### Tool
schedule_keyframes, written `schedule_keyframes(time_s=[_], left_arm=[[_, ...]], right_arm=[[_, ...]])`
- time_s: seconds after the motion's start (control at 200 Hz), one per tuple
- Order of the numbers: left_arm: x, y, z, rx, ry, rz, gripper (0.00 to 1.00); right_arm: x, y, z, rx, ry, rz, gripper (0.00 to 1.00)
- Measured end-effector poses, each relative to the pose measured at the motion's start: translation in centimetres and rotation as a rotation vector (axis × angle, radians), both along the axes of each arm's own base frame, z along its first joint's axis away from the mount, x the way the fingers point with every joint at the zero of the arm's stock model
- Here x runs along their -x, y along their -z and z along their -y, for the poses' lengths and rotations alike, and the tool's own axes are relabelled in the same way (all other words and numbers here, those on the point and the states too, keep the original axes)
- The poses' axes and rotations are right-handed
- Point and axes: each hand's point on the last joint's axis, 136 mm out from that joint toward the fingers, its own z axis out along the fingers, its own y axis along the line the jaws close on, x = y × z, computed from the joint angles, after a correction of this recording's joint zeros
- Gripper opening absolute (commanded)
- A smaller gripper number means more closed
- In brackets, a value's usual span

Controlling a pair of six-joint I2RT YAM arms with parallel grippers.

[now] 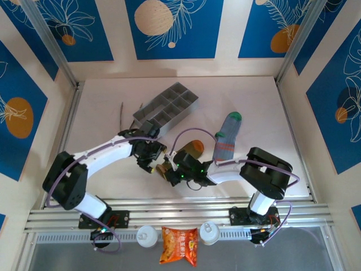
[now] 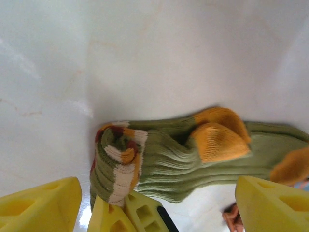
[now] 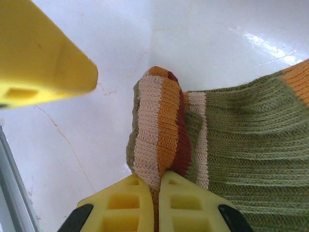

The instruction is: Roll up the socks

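Two grippers are meeting at the olive sock on the table: the left gripper is standing wide astride its rolled cuff, gripping nothing, while the right gripper is pinching that cuff tight, probably so the roll cannot unwind. Further right, the grey-blue sock is lying flat, unrolled.

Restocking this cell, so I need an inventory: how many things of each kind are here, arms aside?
Socks: 2 (olive sock, striped sock)
Tray: 1
Thin dark sticks: 2
White bottles: 2
Snack bag: 1
Total: 8
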Motion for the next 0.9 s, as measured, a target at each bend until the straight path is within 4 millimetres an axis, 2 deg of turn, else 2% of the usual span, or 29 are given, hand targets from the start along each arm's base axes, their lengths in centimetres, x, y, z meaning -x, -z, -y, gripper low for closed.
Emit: schedule_keyframes(time_s=[0.105,0.31,0.54,0.68,0.9], left_arm=[[-0.1,-0.2,-0.2,0.034,0.058,0.071,0.71],[1.4,0.7,-0.4,0.084,0.178,0.161,0.59],[1.7,1.9,0.3,0.141,0.236,0.231,0.57],[1.4,1.9,1.3,0.165,0.268,0.259,0.55],[1.9,2.3,1.7,0.164,0.301,0.263,0.49]], right_arm=[[-0.1,0.1,0.1,-0.039,0.010,-0.042,0.00],[-0.4,0.1,0.5,-0.128,0.021,-0.128,0.00],[-0.9,0.3,1.1,-0.216,0.036,-0.240,0.00],[-1.1,0.4,1.4,-0.248,0.038,-0.293,0.00],[-1.2,0.5,1.6,-0.268,0.027,-0.348,0.00]])
